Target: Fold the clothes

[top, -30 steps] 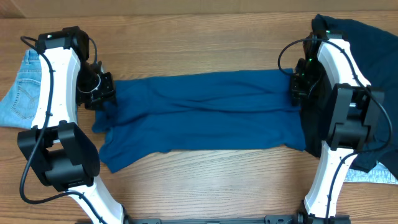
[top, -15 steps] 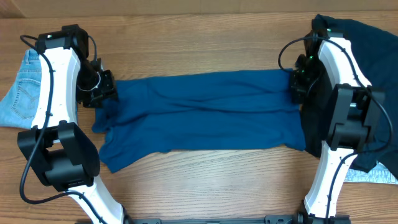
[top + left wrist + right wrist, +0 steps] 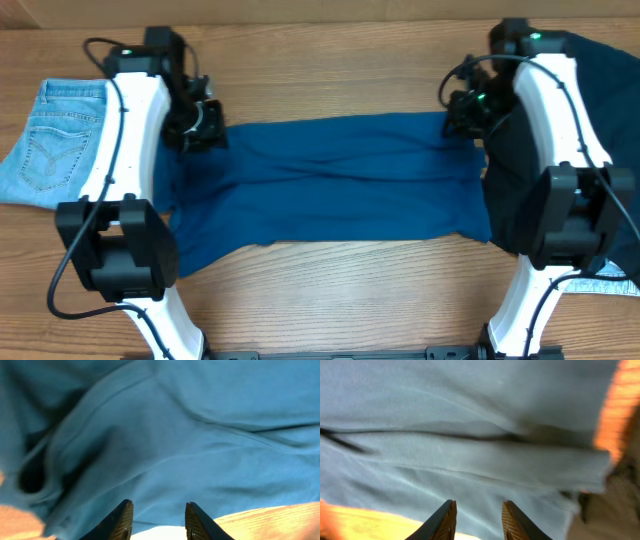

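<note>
The top (image 3: 330,185) lies flat, long axis left to right, with my left gripper (image 3: 205,125) over its far-left corner and my right gripper (image 3: 463,107) over its far-right corner, both part-open, gripping nothing

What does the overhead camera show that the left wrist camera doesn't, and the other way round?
Only overhead: the jeans, the dark garment, the right gripper, and the whole outline of the blue top. Only left wrist: the top's creases close up, and the gap between the fingertips of the left gripper. Both: the blue top and the wooden table.
</note>
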Available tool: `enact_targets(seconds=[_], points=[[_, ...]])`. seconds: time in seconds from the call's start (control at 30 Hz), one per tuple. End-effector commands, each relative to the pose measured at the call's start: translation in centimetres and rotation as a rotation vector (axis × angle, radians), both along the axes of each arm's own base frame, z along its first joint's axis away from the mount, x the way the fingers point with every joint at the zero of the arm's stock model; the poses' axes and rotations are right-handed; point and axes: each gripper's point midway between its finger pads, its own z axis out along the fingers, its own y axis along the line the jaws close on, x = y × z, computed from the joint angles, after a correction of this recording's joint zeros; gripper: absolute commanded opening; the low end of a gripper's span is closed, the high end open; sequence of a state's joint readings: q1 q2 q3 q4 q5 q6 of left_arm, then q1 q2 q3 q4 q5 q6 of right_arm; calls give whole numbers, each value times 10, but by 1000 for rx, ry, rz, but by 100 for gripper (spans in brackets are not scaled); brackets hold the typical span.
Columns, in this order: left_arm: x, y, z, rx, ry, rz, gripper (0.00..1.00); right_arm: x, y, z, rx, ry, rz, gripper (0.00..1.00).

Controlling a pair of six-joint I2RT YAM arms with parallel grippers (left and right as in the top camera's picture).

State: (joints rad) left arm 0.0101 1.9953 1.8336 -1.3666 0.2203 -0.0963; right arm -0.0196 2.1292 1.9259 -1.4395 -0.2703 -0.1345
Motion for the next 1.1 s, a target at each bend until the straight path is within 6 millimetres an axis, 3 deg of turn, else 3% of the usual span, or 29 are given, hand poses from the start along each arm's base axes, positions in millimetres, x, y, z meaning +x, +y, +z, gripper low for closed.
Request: enact_targets(seconds=[0.0, 0.13, 0.27, 0.37, 0.5, 0.63, 0.8, 0.83, 0.97, 1.07], points=[[3, -15, 9, 22, -46, -66, 37, -5, 10, -37, -7, 25, 41, 38], [-3, -16, -6, 22, -17, -68, 38, -11, 8, -77, -12, 32, 36, 40], [-17, -16, -37, 22, 42, -64, 42, -24, -31, -104, -187, 77, -61, 50], [-32, -15, -57, 22, 91, -64, 42, -26, -53, -105, -249, 99, -168, 56], [-46, -14, -75, 23, 135, -65, 42, -26, -55, -104, -227, 105, -201, 56], [-47, -14, -78, 23, 137, -65, 43, -21, -48, -84, -207, 107, -193, 56], [-44, -14, -78, 24, 123, -65, 42, 10, -41, -19, -196, -12, -184, 60], [-44, -14, -78, 24, 123, -65, 41, 28, -42, -5, -194, -90, -169, 63], [-44, -14, -78, 23, 123, -64, 41, 44, -38, -14, -170, -146, -129, 55], [-45, -14, -78, 23, 128, -64, 41, 55, -44, -37, -199, -148, -133, 68]])
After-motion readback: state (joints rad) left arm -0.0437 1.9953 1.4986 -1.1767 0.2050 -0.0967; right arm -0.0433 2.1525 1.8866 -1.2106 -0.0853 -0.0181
